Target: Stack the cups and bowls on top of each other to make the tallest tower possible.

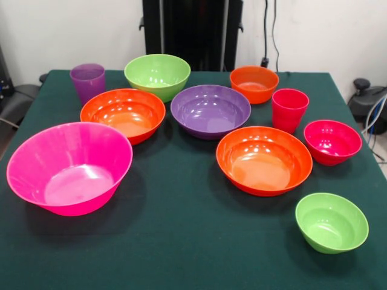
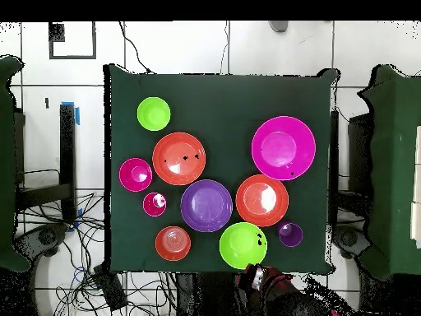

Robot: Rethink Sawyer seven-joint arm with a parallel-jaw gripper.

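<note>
Dark green cloth surface (image 1: 181, 241), square from overhead (image 2: 222, 99). White wall (image 1: 60, 30) behind it, black cables (image 1: 266, 30) hanging down the wall. Dark chair (image 1: 15, 103) at the front view's left edge, another black chair with cables (image 1: 369, 99) at its right. From overhead: white tiled floor (image 2: 189, 49), tangled cables (image 2: 57, 239) beside the surface, blue tape (image 2: 79, 111) on the floor.
</note>
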